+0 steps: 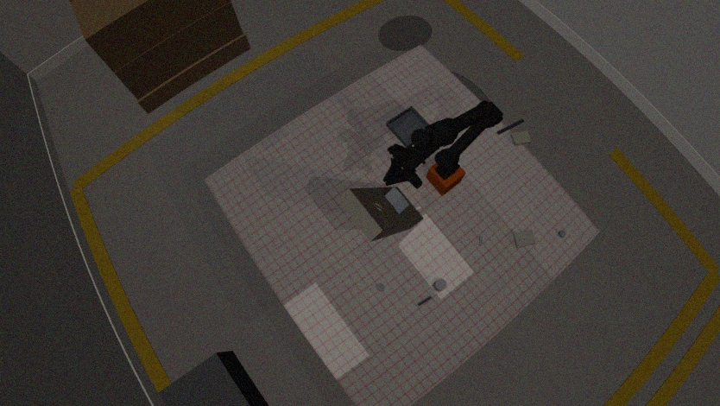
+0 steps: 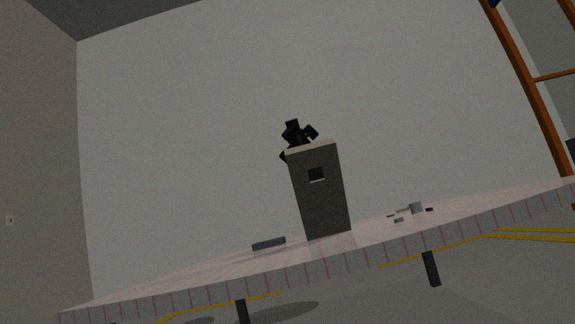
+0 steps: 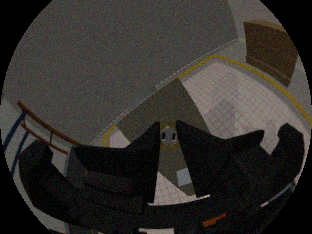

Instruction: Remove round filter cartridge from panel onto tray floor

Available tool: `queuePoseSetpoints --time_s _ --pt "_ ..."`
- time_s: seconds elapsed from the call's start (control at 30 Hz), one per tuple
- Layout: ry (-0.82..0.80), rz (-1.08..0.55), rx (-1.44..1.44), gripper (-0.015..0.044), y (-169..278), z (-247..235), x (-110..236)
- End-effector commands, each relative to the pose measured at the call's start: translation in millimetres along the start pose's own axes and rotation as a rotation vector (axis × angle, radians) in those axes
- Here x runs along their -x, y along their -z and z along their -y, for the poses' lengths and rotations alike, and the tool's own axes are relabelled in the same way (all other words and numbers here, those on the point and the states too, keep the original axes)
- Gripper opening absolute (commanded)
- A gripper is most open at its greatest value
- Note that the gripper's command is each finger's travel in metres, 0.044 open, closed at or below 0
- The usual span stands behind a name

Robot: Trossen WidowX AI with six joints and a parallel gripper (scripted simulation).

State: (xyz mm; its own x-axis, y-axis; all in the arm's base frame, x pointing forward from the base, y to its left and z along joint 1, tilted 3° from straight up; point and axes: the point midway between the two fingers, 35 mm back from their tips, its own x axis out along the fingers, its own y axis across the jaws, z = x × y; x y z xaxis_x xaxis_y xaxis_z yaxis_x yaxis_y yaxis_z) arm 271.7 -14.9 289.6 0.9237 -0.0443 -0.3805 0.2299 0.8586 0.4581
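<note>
The round cartridge (image 1: 378,206) (image 3: 169,136) sits in the dark face of the service panel (image 1: 402,220) (image 2: 323,209) (image 3: 175,107). Its two dark slots show side by side in the wrist view. My gripper (image 1: 387,180) (image 3: 167,124) is partly open and empty, its fingertips a small gap apart. It is above and in front of the panel face; the cartridge shows between the fingers in the wrist view. The exact distance cannot be told. In the exterior view the panel hides the fingertips. The tray (image 1: 404,124) (image 2: 268,243) is empty where visible; my arm covers one edge.
A pale label (image 1: 396,199) (image 3: 184,176) is on the panel face. The orange arm base (image 1: 443,184) stands beside the panel. A grey cylinder (image 1: 439,284) (image 2: 415,207), a dark bar (image 1: 424,301) and a pale block (image 1: 524,238) lie on the table farther off.
</note>
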Motion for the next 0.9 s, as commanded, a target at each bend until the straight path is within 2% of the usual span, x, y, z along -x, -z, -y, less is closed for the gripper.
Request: queuePoseSetpoints --time_s 0.0,0.47,0.87 --pt "0.07 -0.151 -0.102 0.0089 58.2 5.4 -20.5" --pt "0.074 -0.158 -0.106 0.0089 61.1 5.6 -21.4" --pt "0.073 -0.157 -0.106 0.0089 62.8 5.7 -39.3"
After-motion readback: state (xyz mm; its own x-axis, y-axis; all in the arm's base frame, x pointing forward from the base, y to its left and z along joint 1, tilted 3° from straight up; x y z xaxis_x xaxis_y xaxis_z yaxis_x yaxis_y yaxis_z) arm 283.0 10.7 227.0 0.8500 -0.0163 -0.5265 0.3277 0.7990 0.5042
